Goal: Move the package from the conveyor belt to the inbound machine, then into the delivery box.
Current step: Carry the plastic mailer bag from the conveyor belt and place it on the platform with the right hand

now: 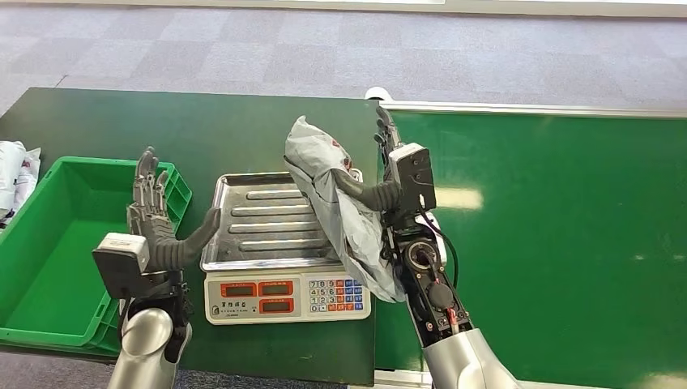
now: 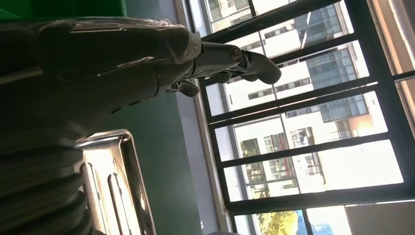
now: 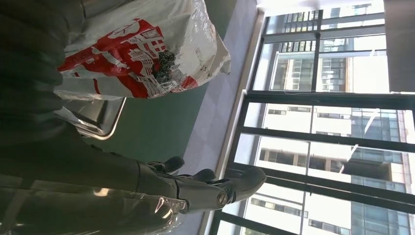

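Package (image 1: 336, 203): grey plastic mailer bag, soft and crumpled, held up on edge over the right side of the scale tray (image 1: 243, 215). Its lower end hangs down past the tray's right edge, in front of the keypad corner. The right wrist view shows a red-and-white print on one face.

Right hand (image 1: 387, 190): grasping the package, thumb wrapped across the near face, fingers behind it. Hold looks to be on loose film, not on the contents.

Left hand (image 1: 158, 215): released, fingers spread and upright, holding nothing, at the left edge of the scale (image 1: 283, 296), well apart from the package.

Green bin (image 1: 49, 243): far left on the bench (image 1: 235, 130), next to the scale. Green belt (image 1: 551, 227) lies to the right.

Risks, as judged:
- Slick film could slide out of the thumb pinch; bag drops half on the tray, half off.
- Hanging end may rest on the keypad or bench, spoiling the weighing.
- If set down this far right, the bag may tip off toward the belt.
- A handover to the left hand risks a fumble over the tray.
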Controlling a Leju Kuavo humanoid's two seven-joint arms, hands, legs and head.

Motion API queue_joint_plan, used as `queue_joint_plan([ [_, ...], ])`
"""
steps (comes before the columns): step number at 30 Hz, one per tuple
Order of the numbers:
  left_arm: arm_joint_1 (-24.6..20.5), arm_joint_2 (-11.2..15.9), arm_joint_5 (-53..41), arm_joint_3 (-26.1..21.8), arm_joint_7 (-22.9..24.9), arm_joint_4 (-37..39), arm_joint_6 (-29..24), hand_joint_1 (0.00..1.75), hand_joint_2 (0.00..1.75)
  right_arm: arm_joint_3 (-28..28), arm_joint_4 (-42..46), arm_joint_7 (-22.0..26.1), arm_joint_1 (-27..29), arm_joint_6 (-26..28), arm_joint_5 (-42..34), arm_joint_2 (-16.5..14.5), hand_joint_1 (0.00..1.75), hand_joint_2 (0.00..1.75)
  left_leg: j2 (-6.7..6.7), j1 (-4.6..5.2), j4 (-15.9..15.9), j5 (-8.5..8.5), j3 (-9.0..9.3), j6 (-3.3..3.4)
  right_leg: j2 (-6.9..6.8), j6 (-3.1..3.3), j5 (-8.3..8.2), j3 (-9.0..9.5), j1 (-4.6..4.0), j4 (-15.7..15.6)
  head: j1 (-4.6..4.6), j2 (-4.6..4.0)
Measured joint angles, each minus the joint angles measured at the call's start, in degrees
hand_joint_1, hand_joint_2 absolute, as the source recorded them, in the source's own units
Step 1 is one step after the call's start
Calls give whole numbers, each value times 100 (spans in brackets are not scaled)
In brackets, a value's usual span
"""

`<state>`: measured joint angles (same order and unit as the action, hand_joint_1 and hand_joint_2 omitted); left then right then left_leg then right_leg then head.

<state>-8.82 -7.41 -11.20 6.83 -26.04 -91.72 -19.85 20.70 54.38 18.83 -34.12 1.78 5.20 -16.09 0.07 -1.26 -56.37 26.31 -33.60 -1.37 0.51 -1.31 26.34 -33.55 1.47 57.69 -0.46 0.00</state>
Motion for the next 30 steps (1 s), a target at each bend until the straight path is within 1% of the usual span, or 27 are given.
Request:
queue_joint_plan([
  [2, 39, -48, 202, -109, -228, -123, -265, 0, 175, 8, -112, -50, -100, 37, 175, -1, 0, 175, 3, 0, 0, 0, -1, 0, 1, 0, 0, 1, 0, 1, 1, 0],
  [6, 161, -140, 647, -352, -866, -557, -1055, 0, 175, 60, -533, -196, -474, 202, 671, -3, 0, 175, 7, 0, 0, 0, 0, 0, 5, 0, 0, 0, 0, 2, 1, 0],
  [9, 299, -174, 807, -498, -1156, -917, -1412, 0, 175, 112, -983, -278, -814, 339, 968, -15, 0, 175, 1, 0, 0, 0, 0, 0, 1, 0, 0, 1, 0, 1, 2, 0],
  [14, 426, -211, 893, -621, -1251, -1253, -1516, 0, 175, 167, -1464, -292, -1112, 412, 1085, -49, 0, 175, -1, 0, 0, 0, 1, 0, 0, 0, 0, 3, 0, 1, 1, 0],
  [24, 474, -232, 940, -690, -1313, -1387, -1596, 0, 175, 187, -1826, -308, -1272, 373, 1144, -96, 0, 175, 1, 0, 0, -1, 2, 0, 0, 0, 0, 3, 0, 1, 2, 0],
  [26, 467, -231, 988, -703, -1323, -1386, -1614, 0, 175, 195, -1979, -457, -1337, 229, 1214, -135, 0, 175, 2, 0, 0, -1, 4, 0, 0, 0, 0, 3, 0, 1, 1, 0],
  [30, 395, -223, 1061, -711, -1306, -1352, -1617, 0, 175, 262, -2456, -1008, -1431, -63, 1396, -254, 0, 175, 0, 0, 0, -1, 7, 0, 0, 0, 0, 4, 0, 1, 1, 0],
])
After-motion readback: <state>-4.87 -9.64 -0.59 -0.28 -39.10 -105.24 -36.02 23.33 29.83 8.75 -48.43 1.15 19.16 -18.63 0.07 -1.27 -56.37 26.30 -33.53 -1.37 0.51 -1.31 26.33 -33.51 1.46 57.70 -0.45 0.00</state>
